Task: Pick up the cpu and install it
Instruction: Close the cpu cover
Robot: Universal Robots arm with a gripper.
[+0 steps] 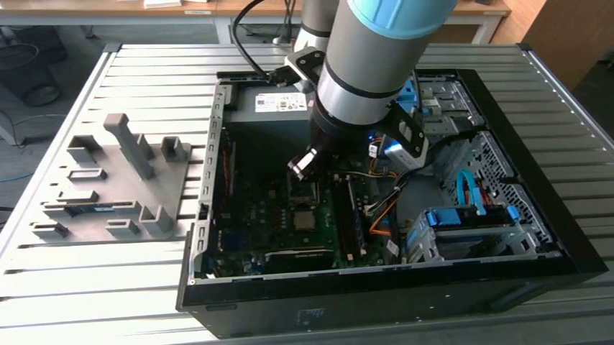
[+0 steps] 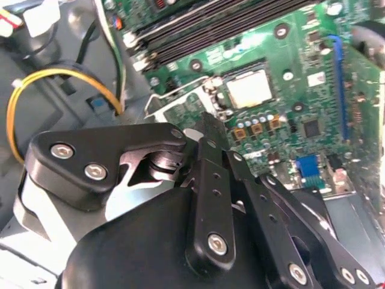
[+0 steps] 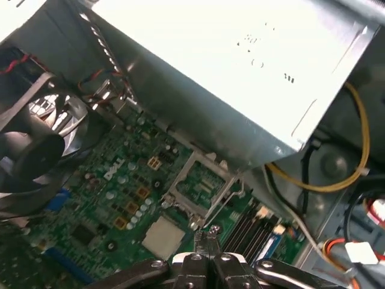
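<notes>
The cpu [image 1: 305,219] is a small silver-grey square lying flat in its socket on the green motherboard inside the open computer case [image 1: 384,287]. Both wrist views show the cpu [image 2: 248,88] [image 3: 162,236] seated there, beside the socket's hinged metal frame [image 3: 198,179], which stands open. My gripper [image 1: 300,169] hangs just above the board, a little beyond the cpu toward the power supply. Its black fingers [image 2: 207,123] are pressed together, with the gripper [image 3: 202,239] tip beside the thin socket lever wire [image 3: 221,206]. I see nothing held between them.
A grey power-supply box [image 1: 273,104] sits close behind the socket. Memory slots [image 2: 210,27] and yellow cables [image 3: 337,180] run alongside, and a fan [image 3: 30,150] flanks the board. A blue drive cage [image 1: 465,219] is at the exterior view's right; a grey fixture plate [image 1: 115,187] lies left of the case.
</notes>
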